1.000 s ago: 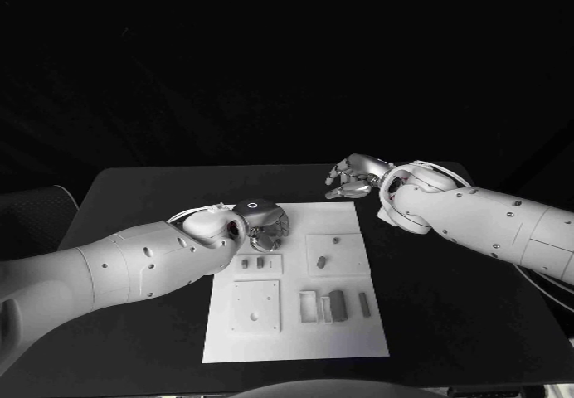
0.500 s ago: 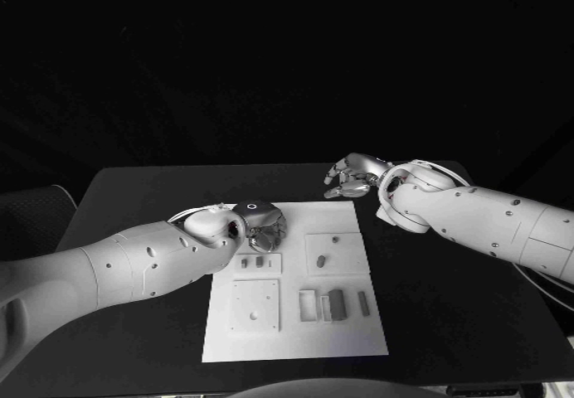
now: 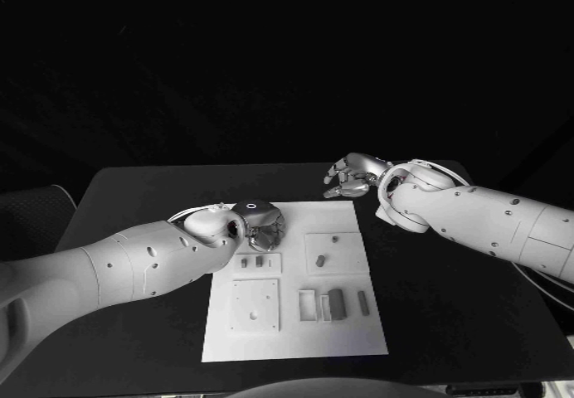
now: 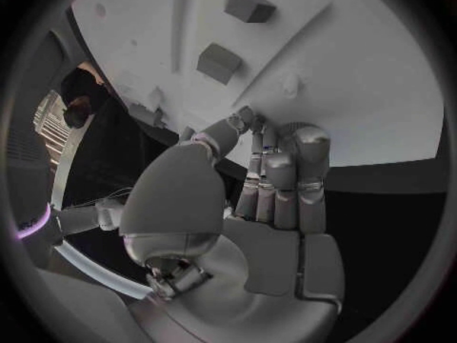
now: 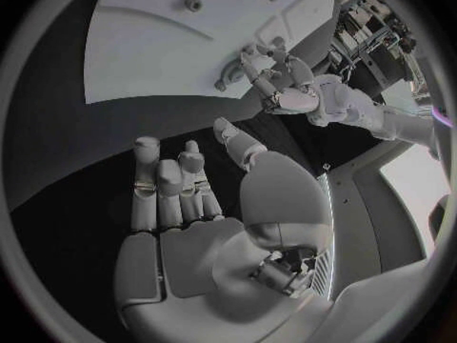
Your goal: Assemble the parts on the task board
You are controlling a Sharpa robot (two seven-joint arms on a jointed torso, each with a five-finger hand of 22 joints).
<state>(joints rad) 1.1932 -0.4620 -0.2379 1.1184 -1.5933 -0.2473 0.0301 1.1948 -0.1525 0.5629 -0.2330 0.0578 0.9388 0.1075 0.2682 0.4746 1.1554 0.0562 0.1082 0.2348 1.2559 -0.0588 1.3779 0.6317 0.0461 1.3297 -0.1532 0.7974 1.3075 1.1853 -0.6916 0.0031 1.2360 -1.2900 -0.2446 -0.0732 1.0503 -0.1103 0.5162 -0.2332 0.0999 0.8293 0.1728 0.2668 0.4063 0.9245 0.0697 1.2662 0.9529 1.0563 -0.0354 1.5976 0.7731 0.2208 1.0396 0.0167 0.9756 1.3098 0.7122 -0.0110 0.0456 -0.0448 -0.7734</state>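
The task board (image 3: 294,282) lay flat in the middle of the black table (image 3: 132,195). Its long side ran away from the robot, toward the far edge of the table. Small grey parts (image 3: 336,303) sat on it, and most of the long ones pointed the same way as the board.

The left hand (image 3: 263,228) was over the far left corner of the board. Its fingers (image 4: 271,171) were bent in close together. It was hard to see if a tiny part was tucked between them, so I cannot tell if it held something or nothing.

The right hand (image 3: 349,177) hung over the table just past the far right corner of the board. Its fingers (image 5: 167,187) were apart and it held nothing.

What could go wrong? The left hand was very near the three little parts (image 3: 252,262) on the board's left side. If it came down crooked, it could knock them over or push them away. It could also bump the board and make it slide, because nothing was holding it down.
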